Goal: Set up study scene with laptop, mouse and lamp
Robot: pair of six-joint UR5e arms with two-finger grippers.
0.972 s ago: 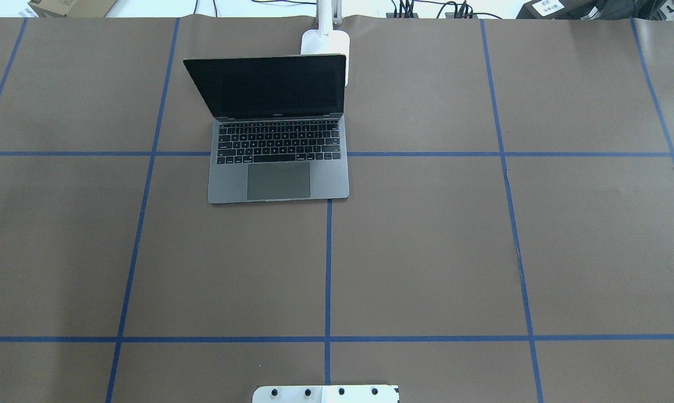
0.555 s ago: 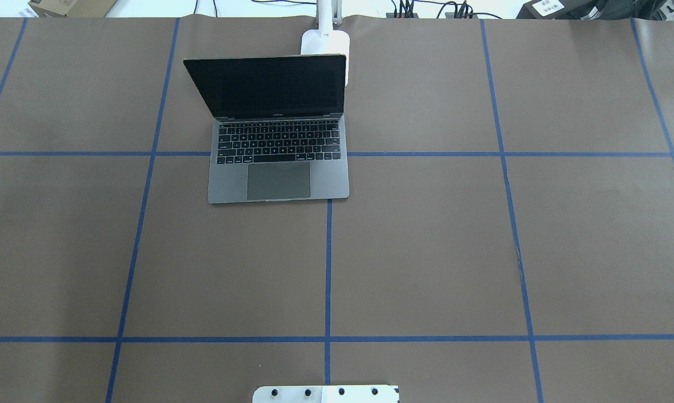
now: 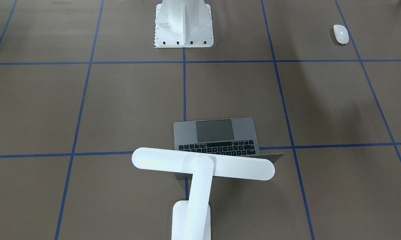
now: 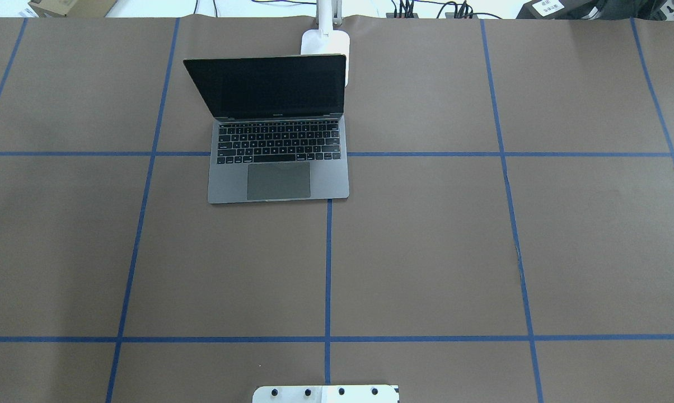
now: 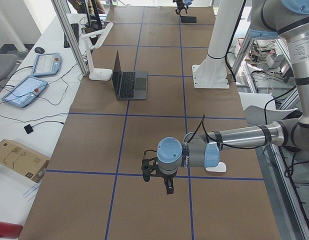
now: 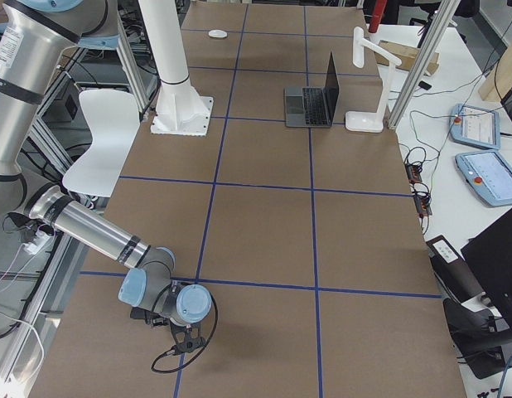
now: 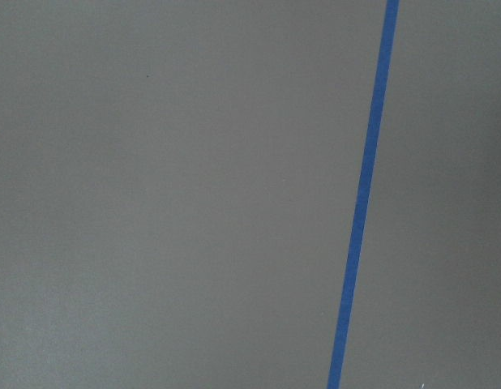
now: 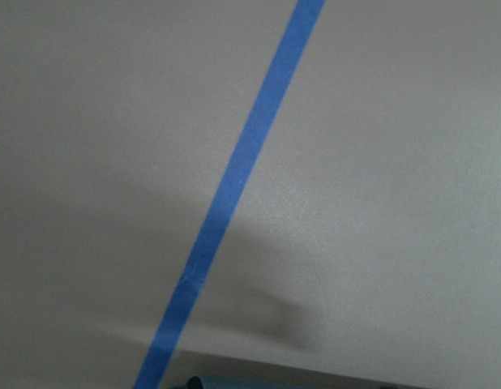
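The grey laptop (image 4: 278, 140) stands open at the table's far middle, its dark screen facing the robot. The white lamp (image 3: 203, 164) stands right behind it, its bar head over the lid; its base (image 4: 326, 42) shows past the screen. The white mouse (image 3: 340, 34) lies on the robot's left side near the base, partly behind the left forearm in the exterior left view (image 5: 218, 168). My left gripper (image 5: 167, 186) points down over bare paper a short way from the mouse. My right gripper (image 6: 185, 338) hangs low at the table's right end. Both are open.
The white pedestal (image 3: 184, 23) with its bolted plate stands at the robot's side of the table. A flat black mat (image 5: 188, 19) lies at the far right end. Tablets (image 5: 44, 62) and a cardboard box (image 5: 19, 160) sit on the operators' side bench.
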